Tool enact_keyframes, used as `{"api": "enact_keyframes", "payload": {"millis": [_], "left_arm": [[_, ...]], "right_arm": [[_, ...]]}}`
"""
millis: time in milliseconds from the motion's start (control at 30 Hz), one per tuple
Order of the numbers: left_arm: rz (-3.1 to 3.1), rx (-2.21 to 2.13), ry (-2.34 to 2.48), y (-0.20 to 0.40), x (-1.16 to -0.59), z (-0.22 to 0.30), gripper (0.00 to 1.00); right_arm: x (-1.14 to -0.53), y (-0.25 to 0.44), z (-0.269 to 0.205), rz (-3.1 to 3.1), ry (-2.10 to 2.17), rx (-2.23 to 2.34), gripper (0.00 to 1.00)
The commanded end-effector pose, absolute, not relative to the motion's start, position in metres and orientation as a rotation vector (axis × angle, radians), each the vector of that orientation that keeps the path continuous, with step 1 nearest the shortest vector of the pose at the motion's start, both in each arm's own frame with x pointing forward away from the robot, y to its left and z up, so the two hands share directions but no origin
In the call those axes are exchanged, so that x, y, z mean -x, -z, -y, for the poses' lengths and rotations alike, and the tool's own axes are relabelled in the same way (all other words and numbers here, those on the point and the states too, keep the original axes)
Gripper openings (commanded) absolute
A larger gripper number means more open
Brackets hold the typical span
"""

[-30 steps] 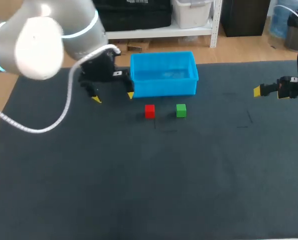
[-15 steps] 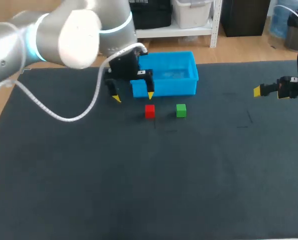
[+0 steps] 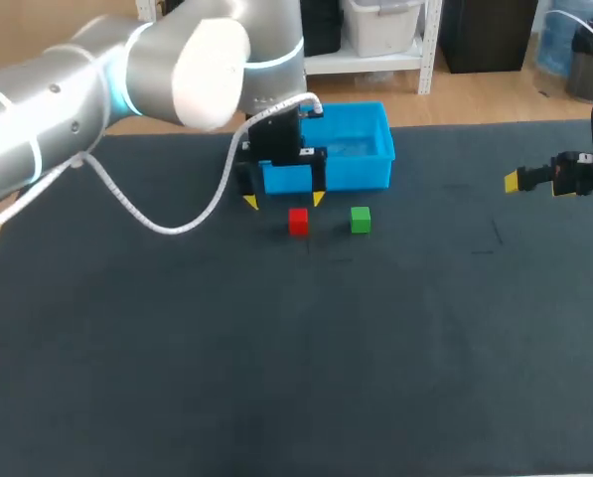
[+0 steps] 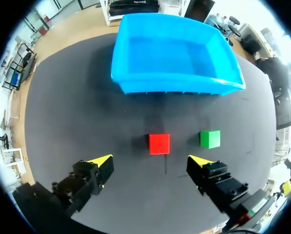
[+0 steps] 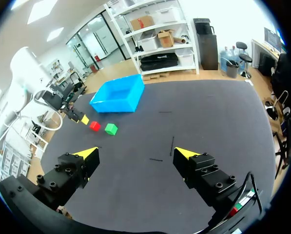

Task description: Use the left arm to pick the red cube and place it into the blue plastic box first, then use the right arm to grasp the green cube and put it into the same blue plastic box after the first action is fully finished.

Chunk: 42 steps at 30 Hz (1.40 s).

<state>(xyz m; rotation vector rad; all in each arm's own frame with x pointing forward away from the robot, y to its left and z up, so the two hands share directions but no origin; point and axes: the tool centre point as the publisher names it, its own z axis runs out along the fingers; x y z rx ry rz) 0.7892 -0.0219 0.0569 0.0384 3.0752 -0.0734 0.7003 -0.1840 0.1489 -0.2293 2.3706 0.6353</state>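
1. The red cube (image 4: 159, 144) sits on the table (image 3: 276, 378), just in front of the box (image 3: 356, 174) and apart from its near wall. The green cube (image 3: 361, 220) is beside it on the right, with a gap between the two.
2. We judge the red cube to be light and stiff, with flat, matte faces, so it should neither crush nor slip much. It is small, though, and an off-centre pinch could twist it or push it aside. We would take it by its left and right faces, fingers coming straight down.
3. Our left gripper (image 4: 150, 161) is spread wide and holds nothing. It hangs over the table with the red cube just ahead of the line between its tips, roughly centred from side to side.
4. The tight side is the right: that finger must drop into the gap between the cubes, which looks wide enough for a fingertip but leaves little to spare. The cube's left side is bare table.
5. The box wall is close behind the red cube, so we would lift the cube above the rim before carrying it over.
6. Our right gripper (image 5: 135, 153) is open and empty, well apart at the table's right side, out of the way.
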Motion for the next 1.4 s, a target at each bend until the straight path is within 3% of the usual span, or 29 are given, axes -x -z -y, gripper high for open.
{"api": "enact_keyframes", "payload": {"millis": [33,1400], "left_arm": [[-3.118,-0.043,0.051,-0.058,-0.795,0.025,1.00],[-3.091,0.034,0.096,0.001,-0.812,0.038,1.00]], "right_arm": [[-0.700,-0.149,0.184,-2.372,-0.634,0.230,1.00],[-0.700,-0.149,0.184,-2.372,-0.634,0.230,1.00]]}}
